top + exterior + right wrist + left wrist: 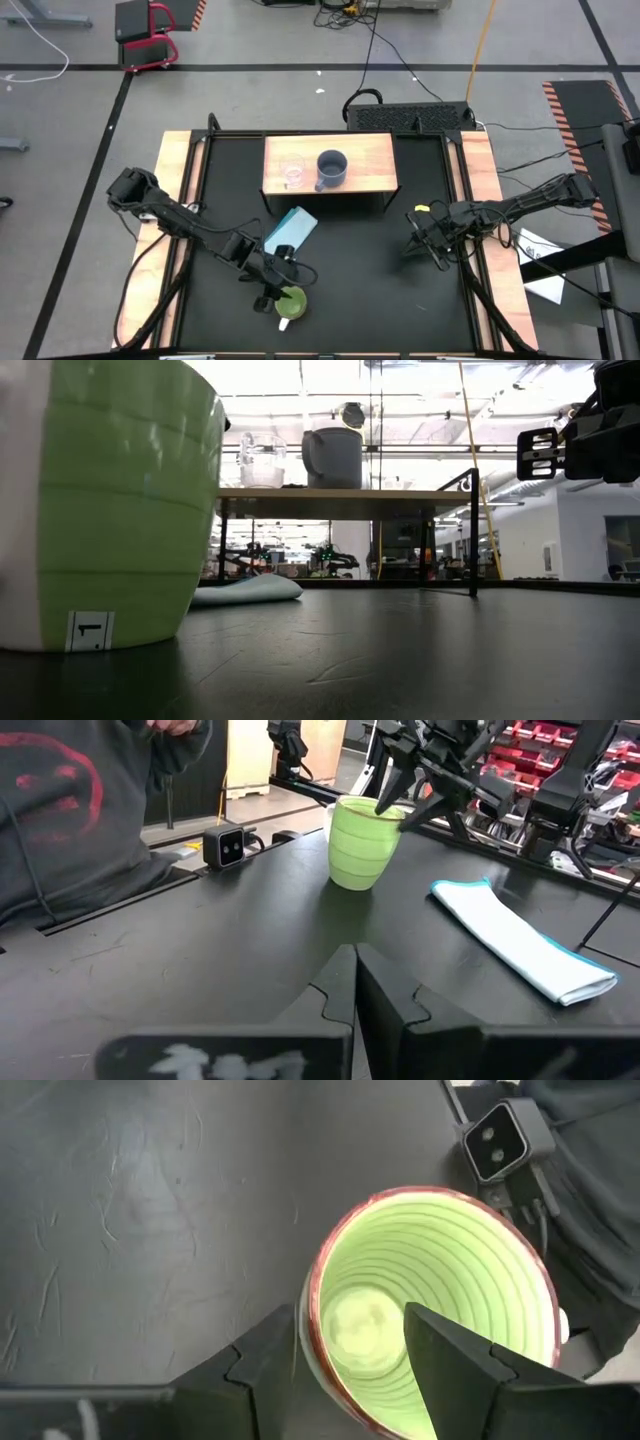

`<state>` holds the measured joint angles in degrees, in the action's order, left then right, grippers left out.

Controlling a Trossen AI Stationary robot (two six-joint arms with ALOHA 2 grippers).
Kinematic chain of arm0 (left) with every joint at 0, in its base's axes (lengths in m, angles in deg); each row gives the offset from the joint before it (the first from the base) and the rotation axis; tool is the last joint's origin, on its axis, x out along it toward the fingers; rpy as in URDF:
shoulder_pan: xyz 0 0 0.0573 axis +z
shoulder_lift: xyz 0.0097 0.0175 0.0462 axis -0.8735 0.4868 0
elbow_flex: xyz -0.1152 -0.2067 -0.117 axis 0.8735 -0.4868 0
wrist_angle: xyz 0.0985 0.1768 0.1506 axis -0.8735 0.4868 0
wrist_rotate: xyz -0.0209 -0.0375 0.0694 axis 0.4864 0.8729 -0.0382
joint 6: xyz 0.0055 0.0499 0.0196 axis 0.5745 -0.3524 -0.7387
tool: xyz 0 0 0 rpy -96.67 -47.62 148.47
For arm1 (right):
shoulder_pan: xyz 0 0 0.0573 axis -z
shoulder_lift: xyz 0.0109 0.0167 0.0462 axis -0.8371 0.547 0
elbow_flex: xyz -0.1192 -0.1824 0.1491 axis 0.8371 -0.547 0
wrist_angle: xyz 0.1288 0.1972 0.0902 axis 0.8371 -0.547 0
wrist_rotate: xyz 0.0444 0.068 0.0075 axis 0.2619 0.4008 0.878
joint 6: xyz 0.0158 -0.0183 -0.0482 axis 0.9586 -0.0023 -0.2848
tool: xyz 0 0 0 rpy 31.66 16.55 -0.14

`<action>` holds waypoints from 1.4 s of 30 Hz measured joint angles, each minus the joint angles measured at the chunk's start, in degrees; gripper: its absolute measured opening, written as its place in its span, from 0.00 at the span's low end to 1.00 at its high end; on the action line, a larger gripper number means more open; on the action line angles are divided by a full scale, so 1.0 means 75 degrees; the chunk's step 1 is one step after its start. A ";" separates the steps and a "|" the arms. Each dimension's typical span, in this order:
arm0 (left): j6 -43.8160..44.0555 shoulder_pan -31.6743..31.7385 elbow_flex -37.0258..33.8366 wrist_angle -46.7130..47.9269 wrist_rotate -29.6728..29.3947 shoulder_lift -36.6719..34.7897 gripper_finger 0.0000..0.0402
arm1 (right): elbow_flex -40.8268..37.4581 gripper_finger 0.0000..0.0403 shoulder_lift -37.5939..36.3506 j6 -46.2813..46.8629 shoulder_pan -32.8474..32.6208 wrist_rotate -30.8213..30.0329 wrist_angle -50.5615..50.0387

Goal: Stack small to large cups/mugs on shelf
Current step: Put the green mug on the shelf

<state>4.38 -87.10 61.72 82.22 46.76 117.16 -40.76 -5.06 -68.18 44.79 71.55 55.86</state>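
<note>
The green mug (pixel 291 303) stands upright at the counter's near edge, well apart from the shelf (pixel 375 165), where the glass cup (pixel 292 173) and grey mug (pixel 332 168) already sit side by side. The left jaws (pixel 345 1355) hang directly above it, spread wide, one finger inside the rim and one outside the wall, not yet closed on it. The right jaws (pixel 437 255) wait shut and empty, off to the counter's right.

Grey floor (pixel 250 70) w/ black tape lines, black chair w/ red armrests (pixel 147 32).
</note>
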 joint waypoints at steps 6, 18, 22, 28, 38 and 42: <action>-0.0117 0.0007 0.0001 -0.0081 -0.0081 -0.0003 0.46 | -0.0001 0.00 0.0021 0.0013 0.0000 0.0000 0.0038; -0.0202 0.0165 0.0001 0.0088 -0.0411 -0.0003 0.46 | -0.0001 0.00 0.0038 0.0019 -0.0001 0.0001 0.0096; -0.0246 0.0213 0.0001 0.0096 -0.0411 -0.0003 0.46 | -0.0001 0.00 0.0038 0.0048 0.0000 0.0000 0.0096; -0.0300 0.0244 0.0001 0.0178 -0.0405 -0.0003 0.46 | -0.0001 0.00 0.0038 0.0048 0.0000 0.0000 0.0093; -0.0315 0.0238 0.0001 0.0176 -0.0207 -0.0003 0.46 | -0.0001 0.00 0.0038 0.0048 0.0000 0.0001 0.0093; -0.0314 0.0238 0.0001 0.0164 -0.0201 -0.0003 0.46 | -0.0001 0.00 0.0038 0.0048 0.0000 0.0000 0.0090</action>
<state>2.03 -85.32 61.73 83.45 45.25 117.14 -40.77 -4.78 -67.82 44.79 71.56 56.54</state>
